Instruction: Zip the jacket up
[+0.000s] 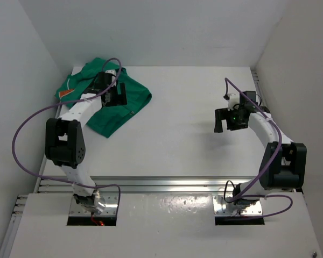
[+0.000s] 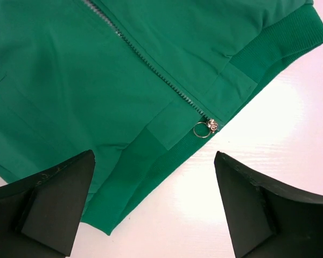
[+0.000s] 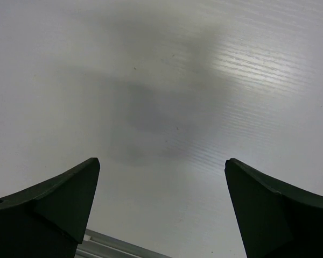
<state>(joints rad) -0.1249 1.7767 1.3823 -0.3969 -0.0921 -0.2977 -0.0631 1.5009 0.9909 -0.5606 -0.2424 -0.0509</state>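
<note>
nearest us, our right pincer (image 1: 226, 121) hung over the bare table (image 1: 194, 145) at about three o'clock. it was spread wide, gripped nothing, and was well apart from the work. our left pincer (image 2: 155, 161) was just as wide and empty, hovering over the jacket (image 2: 70, 80) at its hem.

we judged the step in hand to be the reach for the zipper pull (image 2: 204, 129), a small metal ring lying flat at the hem, at about one o'clock from the gap between the fingers. doing it well called for:
- centring on the ring.
- coming down low.
- closing on the ring alone, not on a fold of cloth.

we thought the right arm would have to come across and pin the hem, or the loose fabric could drag along with the slider.

farther out, the zipper teeth (image 2: 151, 64) ran from the pull toward eleven o'clock. we could not tell whether they were meshed. the ribbed hem (image 2: 280, 43) edged the cloth toward two o'clock. the jacket was plain green and rumpled, and it lay at ten o'clock on the table, near the far-left corner. an orange patch (image 1: 66, 92) showed at its left edge.
</note>
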